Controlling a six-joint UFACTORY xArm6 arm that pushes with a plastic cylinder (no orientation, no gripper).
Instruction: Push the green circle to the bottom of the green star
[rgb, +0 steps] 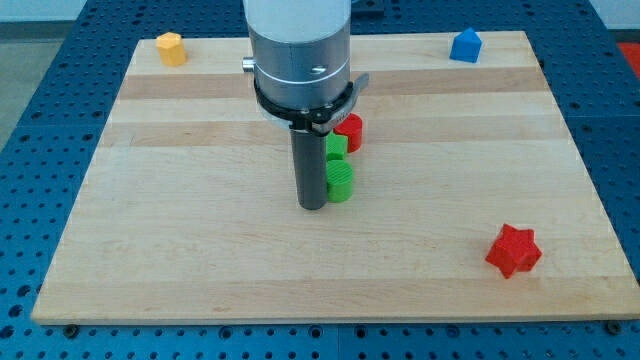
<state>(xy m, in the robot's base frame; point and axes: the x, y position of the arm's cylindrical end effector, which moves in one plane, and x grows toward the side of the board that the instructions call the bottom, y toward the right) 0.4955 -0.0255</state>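
Note:
The green circle (341, 181) is a ribbed round block near the middle of the board. Just above it sits another green block (336, 147), the green star, partly hidden behind the rod. A red round block (350, 131) stands right above the star. The three blocks form a short column, touching or nearly so. My tip (313, 205) rests on the board directly at the left of the green circle, touching or almost touching its side.
A red star (513, 250) lies at the view's lower right. A blue block (464, 45) is at the top right and an orange block (172, 48) at the top left. The wooden board (180, 250) sits on a blue perforated table.

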